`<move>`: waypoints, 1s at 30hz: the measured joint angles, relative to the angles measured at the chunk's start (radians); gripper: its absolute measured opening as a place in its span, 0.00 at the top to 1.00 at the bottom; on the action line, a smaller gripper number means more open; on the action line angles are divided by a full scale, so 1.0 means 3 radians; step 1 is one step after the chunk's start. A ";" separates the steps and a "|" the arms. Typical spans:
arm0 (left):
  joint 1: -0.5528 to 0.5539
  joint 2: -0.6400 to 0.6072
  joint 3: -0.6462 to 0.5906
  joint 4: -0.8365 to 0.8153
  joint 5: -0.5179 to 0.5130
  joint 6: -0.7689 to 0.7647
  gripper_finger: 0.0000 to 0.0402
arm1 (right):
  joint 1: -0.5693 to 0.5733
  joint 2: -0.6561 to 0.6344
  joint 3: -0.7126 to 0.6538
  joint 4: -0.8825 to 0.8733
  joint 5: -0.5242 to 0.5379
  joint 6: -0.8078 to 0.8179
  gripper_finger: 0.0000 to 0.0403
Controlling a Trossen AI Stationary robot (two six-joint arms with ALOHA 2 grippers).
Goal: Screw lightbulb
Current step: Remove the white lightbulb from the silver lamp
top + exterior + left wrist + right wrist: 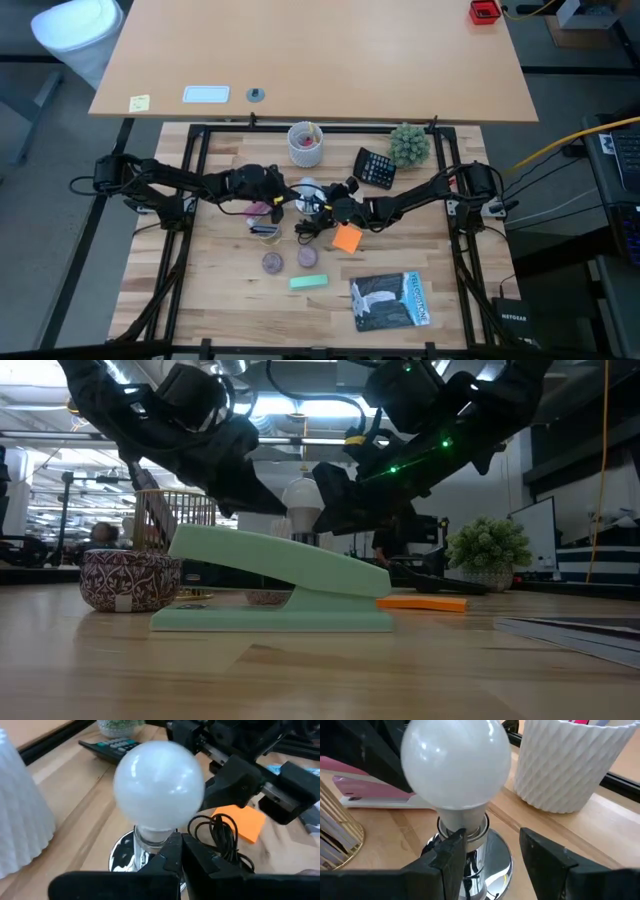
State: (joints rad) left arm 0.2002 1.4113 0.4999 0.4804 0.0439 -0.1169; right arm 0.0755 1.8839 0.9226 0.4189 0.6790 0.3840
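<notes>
The white lightbulb (159,785) stands upright with its neck in the chrome socket (492,862), which sits on the table at the middle (308,188). A black cord (220,832) lies coiled beside the socket. My left gripper (179,840) comes from the table's left and is shut, with its tips beside the bulb's neck. My right gripper (492,840) comes from the table's right and is open. One of its fingers (451,851) is in front of the socket's collar and the other stands off to the side. The bulb also shows in the low view (303,495), between both arms. My left gripper's shut fingertips (172,842) lie level right beside the bulb's neck (152,836), just above the socket. I cannot tell whether they touch it. My right gripper has one finger against or just in front of the socket's collar (472,836). I cannot tell whether it touches. The bulb is not between its fingers.
A white ribbed cup (306,145) stands just behind the bulb, with a calculator (376,167) and a small plant (409,145) to its right. An orange note (346,238), a green stapler (309,282), two patterned bowls (273,262) and a book (390,300) lie nearer.
</notes>
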 joint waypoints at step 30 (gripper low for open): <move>0.0129 -0.0586 0.0004 0.0115 -0.0698 0.0290 1.00 | -0.0013 -0.0001 0.0000 0.0148 -0.0382 -0.0017 0.53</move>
State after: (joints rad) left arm 0.2389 1.2355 0.5011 0.5148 -0.1653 -0.0300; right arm 0.0715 1.8835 0.9226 0.4634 0.5646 0.3789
